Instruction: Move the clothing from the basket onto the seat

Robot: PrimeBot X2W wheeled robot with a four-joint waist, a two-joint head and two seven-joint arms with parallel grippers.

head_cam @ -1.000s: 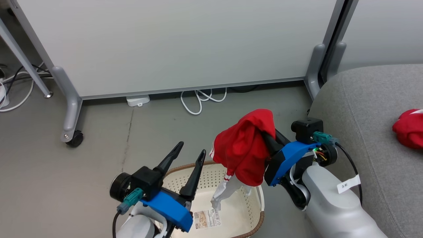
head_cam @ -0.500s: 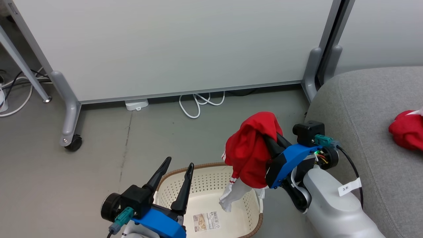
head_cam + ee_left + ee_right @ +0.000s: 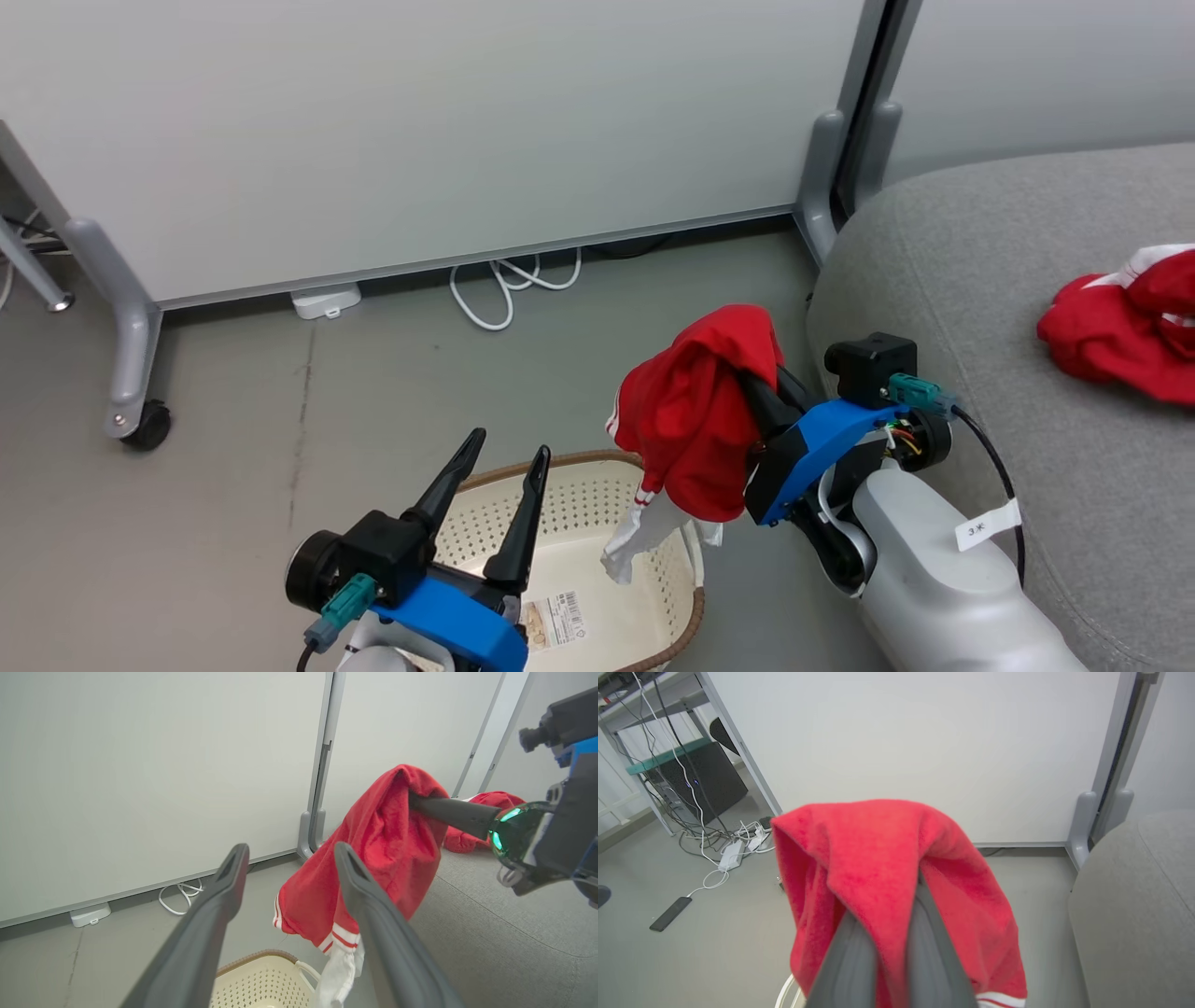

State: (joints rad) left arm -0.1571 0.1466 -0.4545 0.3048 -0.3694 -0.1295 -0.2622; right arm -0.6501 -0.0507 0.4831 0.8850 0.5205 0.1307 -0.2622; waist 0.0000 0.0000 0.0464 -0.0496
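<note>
The grey upholstered seat (image 3: 971,280) fills the right side of the head view, its rounded edge close beside the right forearm. Behind everything stands a pale grey partition panel (image 3: 420,140) on wheeled legs. On the floor (image 3: 215,392) below both arms sits the basket (image 3: 597,495), cream and perforated with a brown woven rim; what shows of its inside holds no loose clothing.

The held garment (image 3: 695,411) is bright red fleecy fabric, draped like a hood over the right claw (image 3: 761,401), whose fingers are pressed together on a fold of it. It hangs above the basket's right rim, clear of the seat. White stripes edge its lower hem, and a white panel trails down inside the basket – whether that tail touches the wall I cannot tell. The second garment (image 3: 1116,322) lies crumpled on the seat, well apart from the first, red with a white striped border. The left claw (image 3: 510,446) hovers over the basket's left rim with its fingers spread apart and nothing between them.

The head view alone gives the printed label sticker (image 3: 553,621) on the basket floor. The left wrist view shows the dark finger entering the red cloth from the side, and a green light (image 3: 502,833) on the right wrist. The right wrist view shows the fabric pinched between the two fingers – and, off to its left, a black box (image 3: 698,784) under a desk with cables (image 3: 724,851) on the floor.
</note>
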